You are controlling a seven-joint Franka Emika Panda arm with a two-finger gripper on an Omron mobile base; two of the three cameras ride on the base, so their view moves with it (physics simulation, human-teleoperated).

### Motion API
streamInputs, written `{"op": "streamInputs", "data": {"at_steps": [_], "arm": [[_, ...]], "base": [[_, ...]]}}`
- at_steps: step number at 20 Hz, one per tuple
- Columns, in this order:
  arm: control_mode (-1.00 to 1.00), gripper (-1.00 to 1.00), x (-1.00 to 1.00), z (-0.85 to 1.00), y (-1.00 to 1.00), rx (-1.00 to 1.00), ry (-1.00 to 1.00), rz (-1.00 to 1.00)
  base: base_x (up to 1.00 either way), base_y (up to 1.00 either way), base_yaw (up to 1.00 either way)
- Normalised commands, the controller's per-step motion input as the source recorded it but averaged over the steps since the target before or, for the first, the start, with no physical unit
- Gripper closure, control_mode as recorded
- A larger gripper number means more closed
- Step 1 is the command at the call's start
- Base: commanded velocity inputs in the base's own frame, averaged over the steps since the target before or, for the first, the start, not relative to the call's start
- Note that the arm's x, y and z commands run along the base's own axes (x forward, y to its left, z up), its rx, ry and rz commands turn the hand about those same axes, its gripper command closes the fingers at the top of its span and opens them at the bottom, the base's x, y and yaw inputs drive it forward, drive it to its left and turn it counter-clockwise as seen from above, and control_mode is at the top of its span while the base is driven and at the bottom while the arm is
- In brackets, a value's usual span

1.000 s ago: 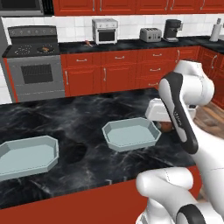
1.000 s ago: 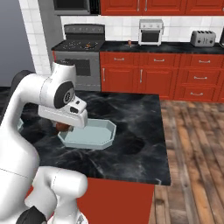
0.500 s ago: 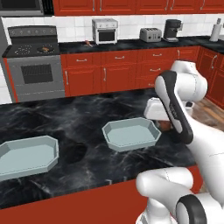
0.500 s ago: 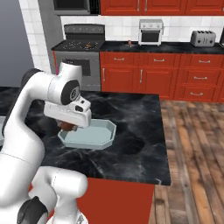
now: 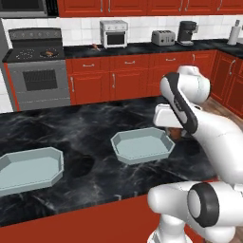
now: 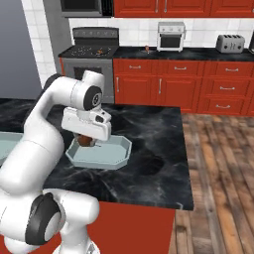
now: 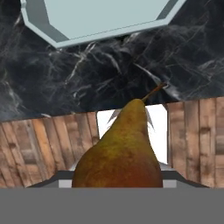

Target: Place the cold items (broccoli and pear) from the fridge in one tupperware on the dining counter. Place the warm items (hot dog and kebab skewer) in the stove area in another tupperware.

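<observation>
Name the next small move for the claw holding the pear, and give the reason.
Probably carry the brown-green pear further over the pale blue octagonal tupperware before lowering: the hand view shows the claw gripping it above the black marble counter's edge, the tub ahead.

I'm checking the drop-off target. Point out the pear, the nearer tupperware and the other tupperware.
pear (image 7: 120,153), hand view, middle of its body.
nearer tupperware (image 5: 142,144), left base view, its floor.
other tupperware (image 5: 28,168), left base view, its floor.
</observation>
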Motion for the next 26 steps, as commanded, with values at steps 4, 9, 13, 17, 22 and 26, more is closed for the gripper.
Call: {"op": "streamInputs", "data": {"at_steps": [4,9,13,17,22,26], "arm": [[-1.0,1.0,0.27,-0.34,-0.03,0.0,0.07,0.0],[-1.0,1.0,0.23,-0.41,-0.01,0.0,0.0,0.0],[-1.0,1.0,0.44,-0.33,0.0,0.0,0.0,0.0],[-1.0,1.0,0.56,-0.24,0.0,0.0,0.0,0.0],[-1.0,1.0,0.49,-0.3,0.0,0.0,0.0,0.0],[-1.0,1.0,0.4,-0.37,0.0,0.0,0.0,0.0]], "base": [[0.0,0.0,0.0],[0.0,0.0,0.0],[0.0,0.0,0.0],[0.0,0.0,0.0],[0.0,0.0,0.0],[0.0,0.0,0.0]]}}
